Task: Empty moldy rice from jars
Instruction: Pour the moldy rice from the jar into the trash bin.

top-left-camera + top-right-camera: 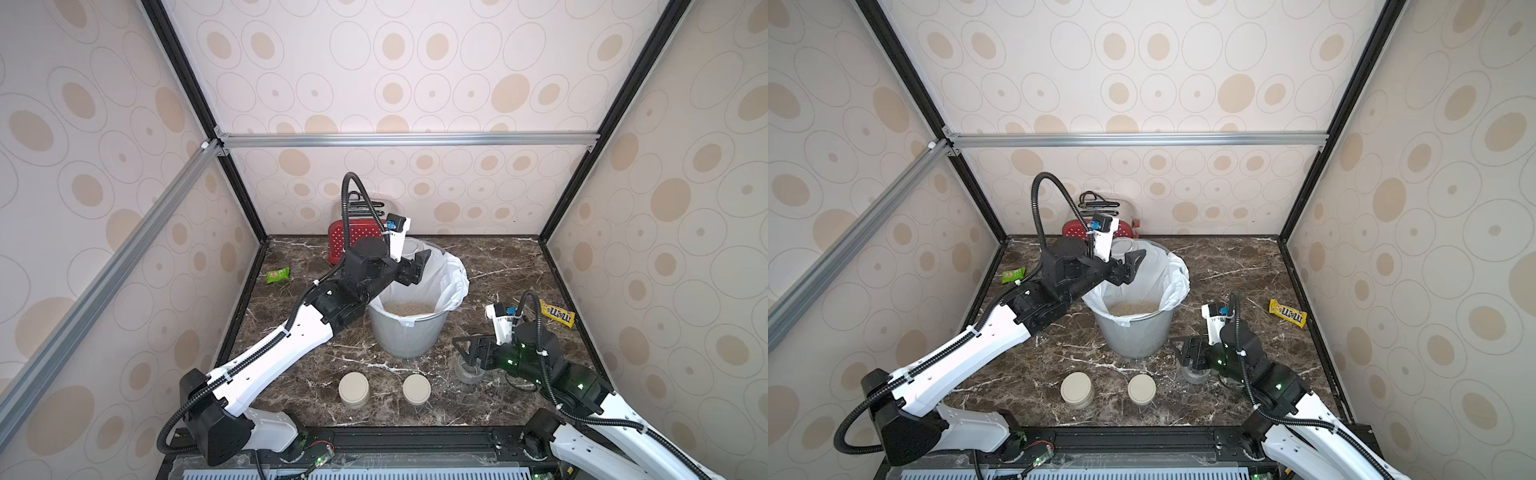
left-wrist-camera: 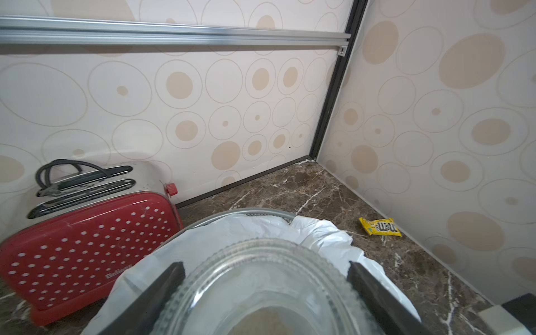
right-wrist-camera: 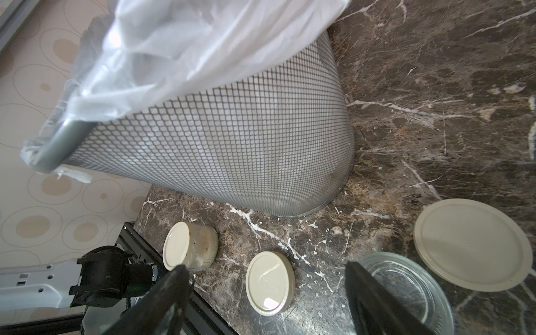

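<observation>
1. Holds the held jar (image 2: 261,261) in the left gripper (image 1: 420,266), pads pressed against opposite sides of the glass, with no lid on it.
2. Carries it above the far rim of the bin (image 1: 405,340), over the liner (image 1: 451,282). Puts the moldy rice (image 1: 409,308) already in the bin below the jar and on the robot's side of it.
3. Cannot tell which way the jar's mouth faces. Cannot tell either whether the beige patch seen through the glass in the left wrist view is leftover grain.
4. Reaches with the left arm stretched forward, wrist raised above the rim, fingers pointing away from the robot. Looks like the only arm placed to tip or shake.
5. Hangs the right gripper (image 1: 465,355) low on the bin's right, jaws spread wide and gripping nothing. Sits just above an open jar (image 3: 406,278) that looks empty, with a loose lid (image 3: 472,243) just beside it.
6. Leaves a capped jar (image 3: 190,246) near the front edge, well apart from both grippers and probably not yet emptied. Shows a second lid (image 3: 269,282) near it; cannot tell whether glass sits beneath.
7. Probably calls next for rolling the left wrist with the mouth over the bin's middle. Risks dropping grains behind the bin if tipped at the far rim.
</observation>
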Robot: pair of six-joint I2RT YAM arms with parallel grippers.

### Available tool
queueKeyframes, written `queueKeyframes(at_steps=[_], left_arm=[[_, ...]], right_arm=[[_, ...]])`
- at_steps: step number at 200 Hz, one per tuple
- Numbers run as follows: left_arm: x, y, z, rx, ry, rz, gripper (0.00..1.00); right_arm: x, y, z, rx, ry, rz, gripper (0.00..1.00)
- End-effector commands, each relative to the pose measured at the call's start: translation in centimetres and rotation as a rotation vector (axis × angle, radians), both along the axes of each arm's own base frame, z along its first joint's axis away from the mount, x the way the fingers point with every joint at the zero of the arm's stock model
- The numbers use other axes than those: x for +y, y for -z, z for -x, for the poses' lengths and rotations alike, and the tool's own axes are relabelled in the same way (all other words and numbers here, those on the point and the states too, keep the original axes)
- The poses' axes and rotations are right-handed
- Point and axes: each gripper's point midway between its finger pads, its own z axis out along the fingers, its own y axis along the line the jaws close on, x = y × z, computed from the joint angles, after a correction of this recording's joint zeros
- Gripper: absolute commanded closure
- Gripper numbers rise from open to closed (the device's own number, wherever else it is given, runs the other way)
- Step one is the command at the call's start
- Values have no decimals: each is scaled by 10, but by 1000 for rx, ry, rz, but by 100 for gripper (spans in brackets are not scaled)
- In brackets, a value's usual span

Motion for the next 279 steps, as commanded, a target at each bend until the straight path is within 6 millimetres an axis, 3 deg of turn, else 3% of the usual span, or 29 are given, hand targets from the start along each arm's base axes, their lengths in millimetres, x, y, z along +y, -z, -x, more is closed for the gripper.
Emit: queueKeyframes(at_steps=[1, 33, 70, 83, 108, 141, 181, 216, 254, 279], left_arm=[[10, -38, -3, -59, -9, 150, 53], [1, -31, 3, -117, -72, -144, 52], [14, -43, -8, -24, -18, 251, 50], [10, -43, -7, -41, -9, 187, 52], [-2, -31, 2, -91, -51, -110, 50], [5, -41, -14, 26, 21, 309, 48], [-1, -22, -10, -7, -42, -40, 50], [12, -29, -17, 66, 0, 290, 49], [8, -19, -9, -2, -82, -107, 50], [9, -24, -11, 43, -38, 105, 46]], right_arm=[[-1, 5, 0, 8, 11, 3, 13], [-1, 4, 1, 13, 2, 14, 13], [-1, 3, -1, 5, 10, 13, 13], [0, 2, -1, 3, 4, 12, 13], [0, 2, -1, 7, 0, 20, 13], [1, 2, -3, 4, 1, 15, 13], [0, 3, -2, 10, 3, 24, 13], [-1, 4, -2, 8, 12, 13, 13], [-1, 5, -1, 12, 11, 20, 13], [0, 5, -2, 11, 12, 11, 13]])
